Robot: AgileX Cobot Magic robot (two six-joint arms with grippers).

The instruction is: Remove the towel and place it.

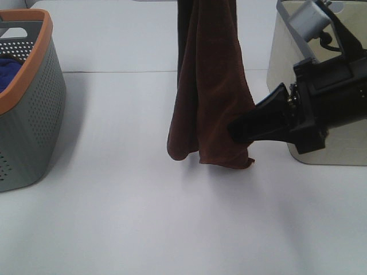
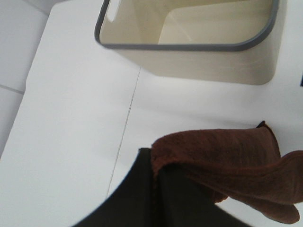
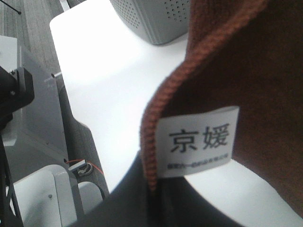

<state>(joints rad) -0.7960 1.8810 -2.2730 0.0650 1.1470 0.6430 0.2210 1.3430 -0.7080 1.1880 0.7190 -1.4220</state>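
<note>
The dark maroon-brown towel (image 1: 209, 86) hangs down in folds over the middle of the white table, its lower edge just above the surface. In the left wrist view the left gripper (image 2: 154, 198) is shut on a hem of the towel (image 2: 227, 151); it is out of the exterior view, above the top edge. My right gripper (image 1: 236, 130) reaches in from the right and is shut on the towel's lower right edge. In the right wrist view the gripper (image 3: 151, 189) pinches the hem of the towel (image 3: 246, 61) beside the white label (image 3: 199, 142).
A grey perforated basket with an orange rim (image 1: 34, 114) stands at the left and holds a blue cloth (image 1: 8, 71). A beige bin with a grey rim (image 1: 284, 63) stands at the right behind the right arm; it also shows in the left wrist view (image 2: 199, 61).
</note>
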